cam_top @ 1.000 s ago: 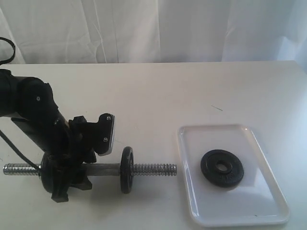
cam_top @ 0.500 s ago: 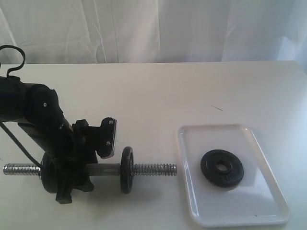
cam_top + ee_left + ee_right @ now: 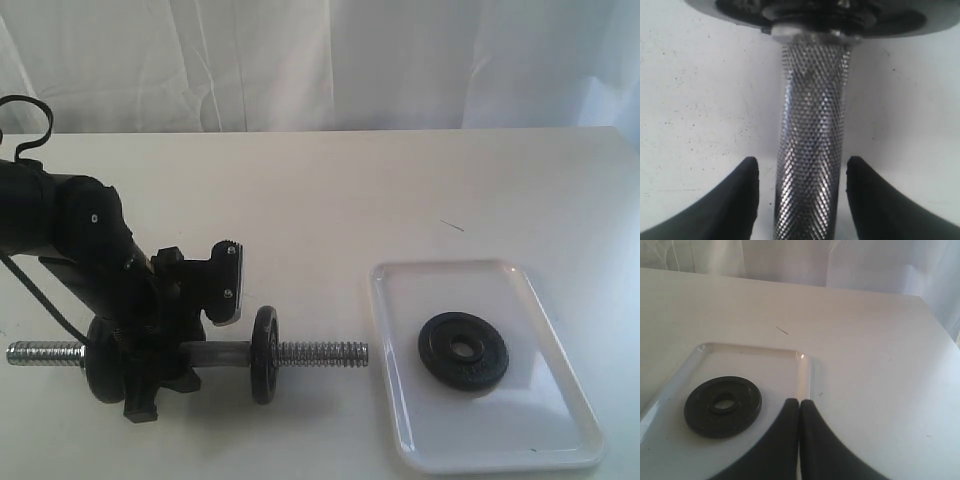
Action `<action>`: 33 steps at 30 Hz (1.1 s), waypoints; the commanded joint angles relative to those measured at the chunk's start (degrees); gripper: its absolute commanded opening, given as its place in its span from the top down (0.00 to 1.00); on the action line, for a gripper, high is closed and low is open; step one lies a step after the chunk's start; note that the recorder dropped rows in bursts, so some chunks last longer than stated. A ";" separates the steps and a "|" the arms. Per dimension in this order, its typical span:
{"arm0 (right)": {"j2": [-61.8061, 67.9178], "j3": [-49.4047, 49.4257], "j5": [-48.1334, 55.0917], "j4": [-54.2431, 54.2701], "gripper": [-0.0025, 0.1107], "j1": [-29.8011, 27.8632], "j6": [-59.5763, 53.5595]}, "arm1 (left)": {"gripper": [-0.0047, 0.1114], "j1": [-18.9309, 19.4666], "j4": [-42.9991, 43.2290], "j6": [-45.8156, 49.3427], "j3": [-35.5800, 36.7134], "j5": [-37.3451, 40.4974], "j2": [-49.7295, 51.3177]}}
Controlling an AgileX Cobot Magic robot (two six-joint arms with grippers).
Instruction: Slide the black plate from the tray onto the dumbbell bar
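The left tool (image 3: 802, 160), its fingers parted with the knurled bar (image 3: 812, 100) between them and not yet clamped, is apparently placed to steady it, while the plate (image 3: 722, 406) lies flat in the tray (image 3: 805, 375) just ahead of the closed, empty right tool (image 3: 799, 402).

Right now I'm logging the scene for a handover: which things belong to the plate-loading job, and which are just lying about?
Job: black plate in the tray; dumbbell bar; left gripper, open, straddling the bar; right gripper, shut, facing the tray.
Lying about: mounted plate; second mounted plate; dark fleck on the table; curtain.
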 commanded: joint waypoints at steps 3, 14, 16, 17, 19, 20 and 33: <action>-0.34 0.41 -0.31 0.25 0.98 0.20 0.11 | 0.47 0.16 -4.61 -0.50 0.49 0.02 -0.15; -0.34 0.41 -0.31 0.13 0.98 0.20 0.11 | 0.47 0.16 -6.07 -0.25 0.49 0.03 2.13; -0.34 0.41 -0.31 0.13 0.98 0.20 0.11 | 0.47 0.16 -6.31 -0.25 0.49 -0.07 2.12; -0.34 0.41 -0.31 0.13 0.98 0.20 0.11 | 0.47 0.16 -6.53 -0.25 0.49 -0.22 2.12; -0.34 0.41 -0.31 0.13 0.98 0.20 0.11 | 0.47 0.16 -7.29 -0.25 0.49 -0.36 2.12; -0.34 0.41 -0.31 0.13 0.98 0.20 0.11 | 0.47 0.16 -7.56 -0.25 0.49 -0.36 2.12; -0.34 0.41 -0.31 0.37 0.98 0.20 0.11 | 0.50 0.06 -9.13 -0.25 0.14 -0.24 2.12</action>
